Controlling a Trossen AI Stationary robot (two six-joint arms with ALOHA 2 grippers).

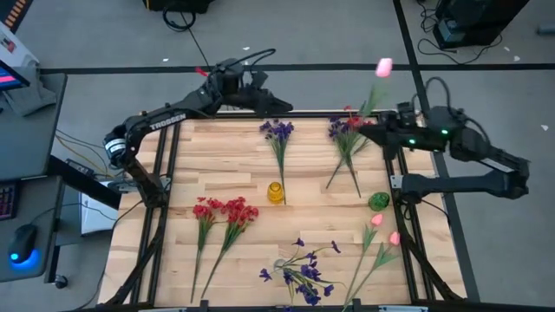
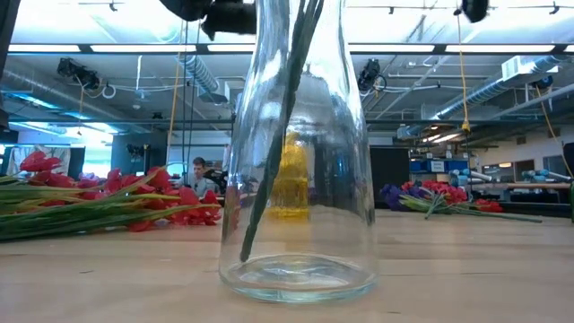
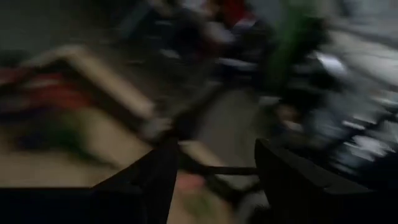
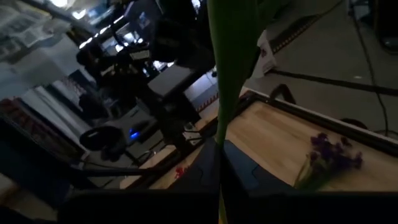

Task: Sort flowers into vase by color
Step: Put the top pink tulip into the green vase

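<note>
Your right pincer [image 1: 375,128] sits over the far right part of the pale wooden bench [image 1: 234,169], pressed together on the green stem of a pink tulip-like bud [image 1: 383,67]; the bloom sticks up and out past the bench's far edge. In the right wrist view that stem [image 4: 231,68] runs straight up from betw. the dark fingers.

Your left pincer [image 1: 273,104] is at the far edge, near the middle, fingers spread w/ nothing visible betw. them; the left wrist view is too blurred to add more.

On the bench you've got:
- 1 dark purple sprig [image 1: 277,132] far centre, just beside the left pincer.
- A mixed purple and red bunch [image 1: 347,130] far right, right next to the right pincer.
- 2 red clustered sprigs [image 1: 224,211] on the left side, stems pointing to the near edge.
- Some purple sprigs [image 1: 299,273] in the clear glass vase near the front centre.
- 2 more pink buds [image 1: 384,230] front right.
- A small yellow glass vase [image 1: 276,192] mid-bench and a small green round vase [image 1: 378,202] to its right, well apart.

In the low view, a clear glass carafe-shaped vase [image 2: 350,179] stands close to the lens w/ green stems [image 2: 273,161] already leaning inside it.
</note>
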